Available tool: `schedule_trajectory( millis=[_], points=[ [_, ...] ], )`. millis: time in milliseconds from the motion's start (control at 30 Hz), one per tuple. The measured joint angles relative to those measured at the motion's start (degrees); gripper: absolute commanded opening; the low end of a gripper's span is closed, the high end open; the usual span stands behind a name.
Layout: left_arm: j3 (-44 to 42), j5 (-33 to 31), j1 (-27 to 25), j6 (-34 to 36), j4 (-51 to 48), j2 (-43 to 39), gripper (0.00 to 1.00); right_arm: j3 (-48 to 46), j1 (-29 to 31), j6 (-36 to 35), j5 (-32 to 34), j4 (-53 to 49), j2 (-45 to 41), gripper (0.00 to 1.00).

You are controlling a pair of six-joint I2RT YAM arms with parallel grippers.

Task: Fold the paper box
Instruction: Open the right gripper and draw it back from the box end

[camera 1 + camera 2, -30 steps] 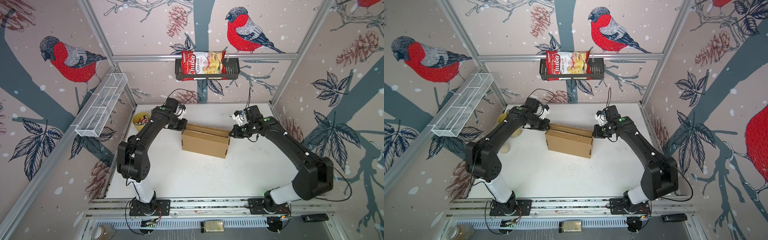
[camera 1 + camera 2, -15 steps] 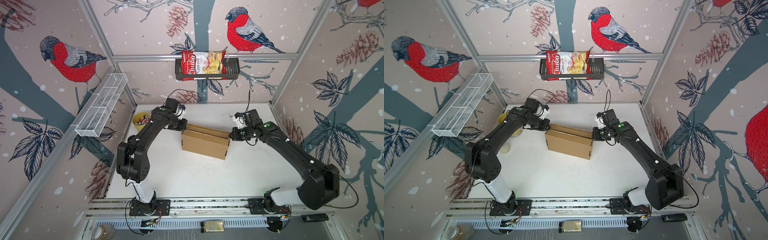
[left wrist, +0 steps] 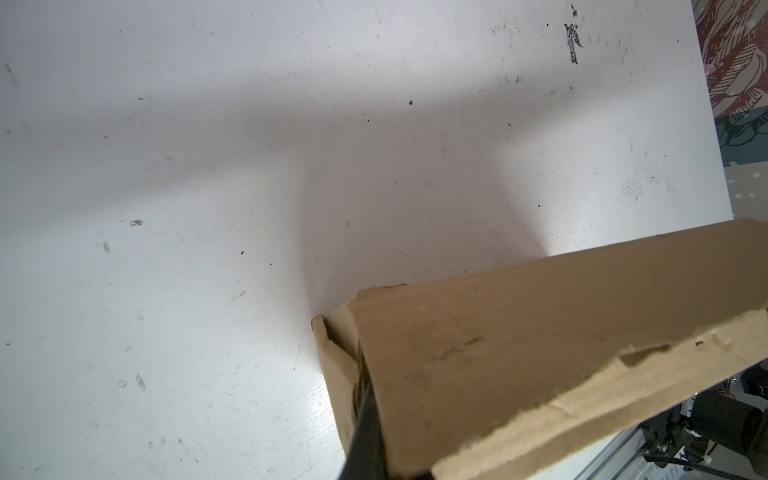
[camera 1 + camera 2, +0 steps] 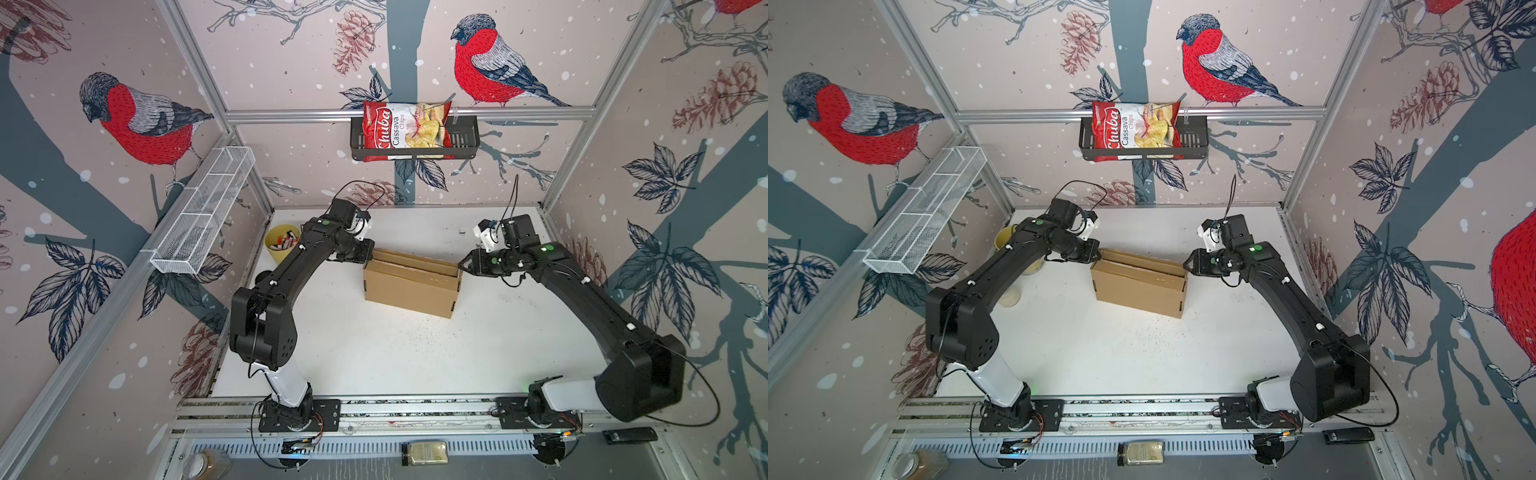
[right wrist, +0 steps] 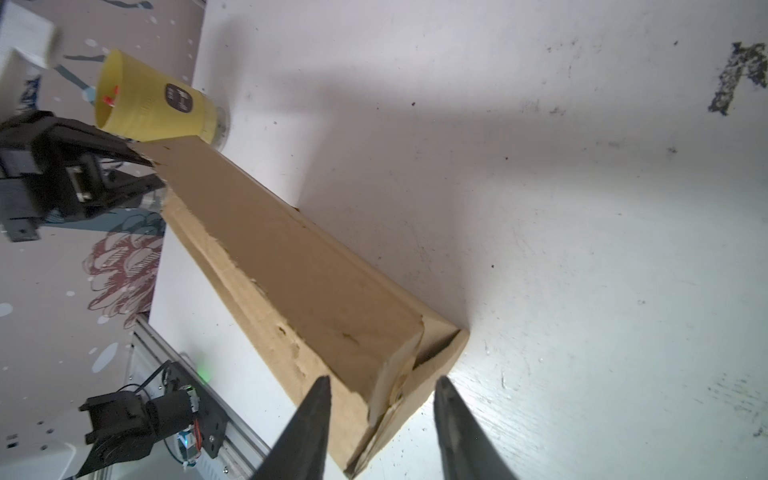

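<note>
Both arms reach inward, elbows bent. The left gripper is clamped on one end of the paper box; the right gripper stands parted at the other end.

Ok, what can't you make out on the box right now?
Box inside: its own folded panels cover it in every view.
Left tool: in the left wrist view the box hides all but one finger.
Right tool: open around the box corner; contact unclear in the right wrist view.
Cup contents: too small in a top view.
</note>
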Motion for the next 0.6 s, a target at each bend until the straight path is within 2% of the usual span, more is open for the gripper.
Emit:
schedule_trajectory(
  millis=[100,167,267,433,600],
  points=[
    [0.0,0.04,0.0,0.02,0.02,0.0,0.0,-3.98,-0.81,-2.08,-0.98,4.33,-4.74,0.55],
    [0.0,0.07,0.0,0.02,0.04,0.02,0.0,-9.38,-0.72,-3.96,-1.11,7.87,-9.73,0.65],
    [-0.11,0.2,0.0,0.04,0.13,0.04,0.0,-18.27,0.72,-7.87,-0.28,14.23,-16.59,0.73],
    [-0.37,0.35,0.0,0.07,0.72,0.09,0.0,-30.56,2.84,-15.85,1.44,23.04,-24.63,0.78],
    [-0.37,0.35,0.0,0.15,0.81,0.09,0.0,-36.85,5.42,-21.75,4.13,30.34,-26.47,0.79]
  ],
)
